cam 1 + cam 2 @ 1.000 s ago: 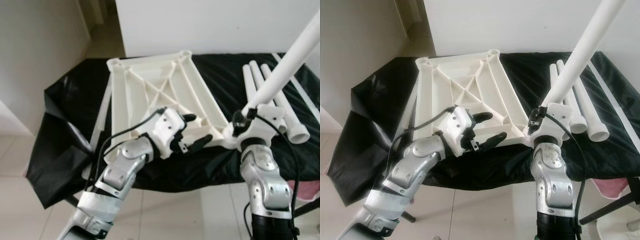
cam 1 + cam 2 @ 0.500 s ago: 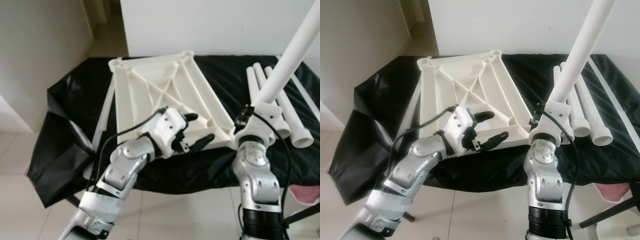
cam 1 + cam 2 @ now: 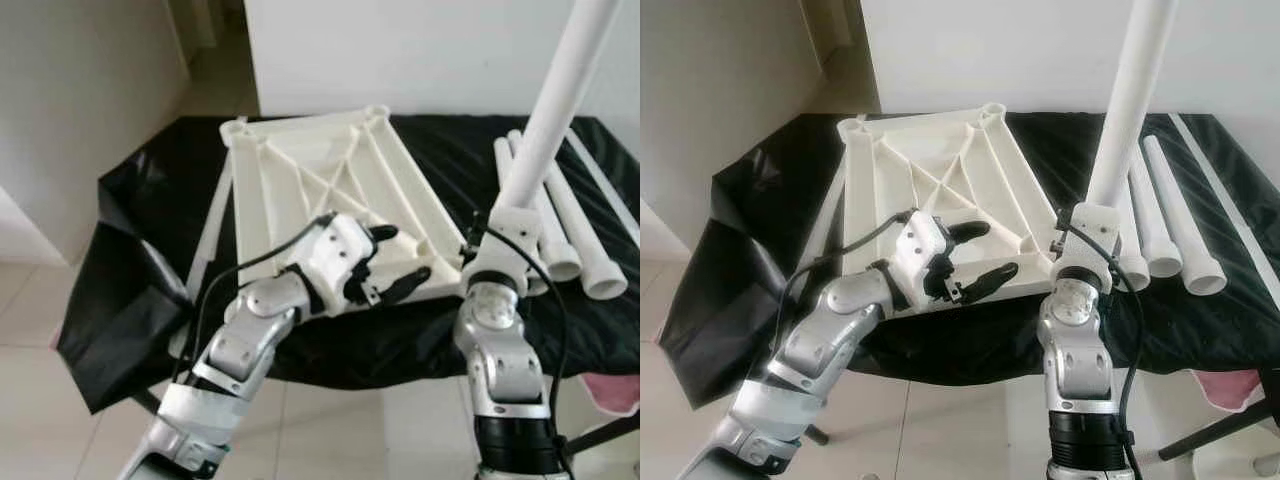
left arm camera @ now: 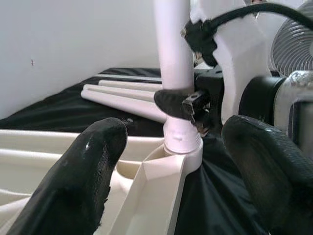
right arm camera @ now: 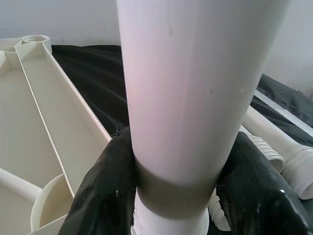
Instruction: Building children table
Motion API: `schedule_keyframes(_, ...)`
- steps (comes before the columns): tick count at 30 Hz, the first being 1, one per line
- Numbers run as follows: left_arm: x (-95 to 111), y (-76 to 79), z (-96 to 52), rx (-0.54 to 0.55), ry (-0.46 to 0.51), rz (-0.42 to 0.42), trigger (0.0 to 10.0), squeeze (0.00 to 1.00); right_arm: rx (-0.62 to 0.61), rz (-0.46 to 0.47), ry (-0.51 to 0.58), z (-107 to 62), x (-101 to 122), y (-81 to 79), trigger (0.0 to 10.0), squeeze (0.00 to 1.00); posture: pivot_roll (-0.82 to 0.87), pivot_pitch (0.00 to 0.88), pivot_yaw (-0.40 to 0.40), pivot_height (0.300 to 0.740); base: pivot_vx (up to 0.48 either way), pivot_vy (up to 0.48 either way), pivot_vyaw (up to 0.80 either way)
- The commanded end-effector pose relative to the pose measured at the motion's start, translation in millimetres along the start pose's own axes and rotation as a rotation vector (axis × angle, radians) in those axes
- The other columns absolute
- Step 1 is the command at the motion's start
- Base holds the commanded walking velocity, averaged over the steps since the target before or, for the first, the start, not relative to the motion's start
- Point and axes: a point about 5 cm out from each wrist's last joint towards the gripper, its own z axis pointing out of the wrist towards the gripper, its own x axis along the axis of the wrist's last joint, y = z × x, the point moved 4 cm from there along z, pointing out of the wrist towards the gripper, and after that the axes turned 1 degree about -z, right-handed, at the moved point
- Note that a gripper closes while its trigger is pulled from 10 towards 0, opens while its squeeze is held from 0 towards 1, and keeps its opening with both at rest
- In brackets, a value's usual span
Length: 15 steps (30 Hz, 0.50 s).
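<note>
Right hand (image 5: 171, 196) grips a white leg (image 3: 1125, 120) — top cut off — in the tabletop's (image 3: 930, 180) corner; left hand (image 3: 975, 255) spread wide.

Your robot's two arms are built of rounded silver segments, each joint housing dotted with small dark screws. A white wrist block sits behind the left gripper (image 3: 385, 262), and a thin black cable loops from it back along the forearm (another trails down the right arm). Both the left gripper and the right gripper (image 5: 178, 196) carry thick black fingers (image 4: 85, 169) with a finely pebbled, rubbery surface.
</note>
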Motion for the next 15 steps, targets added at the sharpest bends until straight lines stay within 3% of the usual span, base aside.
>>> schedule_keyframes(1,-1.7,0.0,-2.7,-0.006,-0.011,-0.002,10.0,0.00,-0.043,-0.078,-0.151,-1.1,-40.3,12.1,10.0,0.00,-0.09,0.031,0.033,0.740,0.000,0.000,0.00)
schedule_keyframes(7,-1.4,0.6,-2.4,-0.007,-0.011,-0.004,10.0,0.00,-0.031,-0.074,-0.156,-3.5,-44.1,11.1,10.0,0.00,-0.09,0.037,0.033,0.740,0.000,0.000,0.00)
schedule_keyframes(10,-1.0,0.8,-1.9,-0.007,-0.011,-0.005,10.0,0.00,-0.045,0.011,-0.220,-3.8,-51.2,13.8,10.0,0.00,-0.10,0.041,0.036,0.740,0.000,0.000,0.00)
schedule_keyframes(15,-0.9,1.3,-0.5,-0.008,-0.011,-0.004,10.0,0.00,-0.064,0.061,-0.244,-0.2,-50.1,14.5,10.0,0.00,-0.10,0.042,0.035,0.740,0.000,0.000,0.00)
